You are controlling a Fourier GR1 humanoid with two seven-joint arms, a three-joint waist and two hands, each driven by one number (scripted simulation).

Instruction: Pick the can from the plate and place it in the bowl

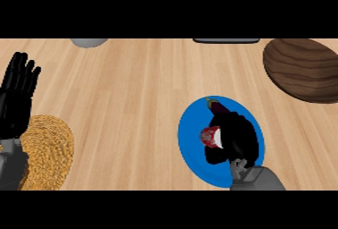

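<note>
A blue plate (191, 138) lies on the wooden counter at the lower right. On it my right hand (234, 136) curls round a red and white can (210, 136), which shows only at the hand's left side. A small dark eggplant (217, 106) rests on the plate's far edge, just beyond the fingers. The dark wooden bowl (302, 69) stands at the upper right, well apart from the plate. My left hand (16, 96) rests open at the left edge, fingers up.
A woven straw-coloured mat (49, 150) lies at the lower left under the left forearm. A grey round object (89, 42) and a dark flat item (226, 40) sit at the counter's far edge. Bare wood spans the middle.
</note>
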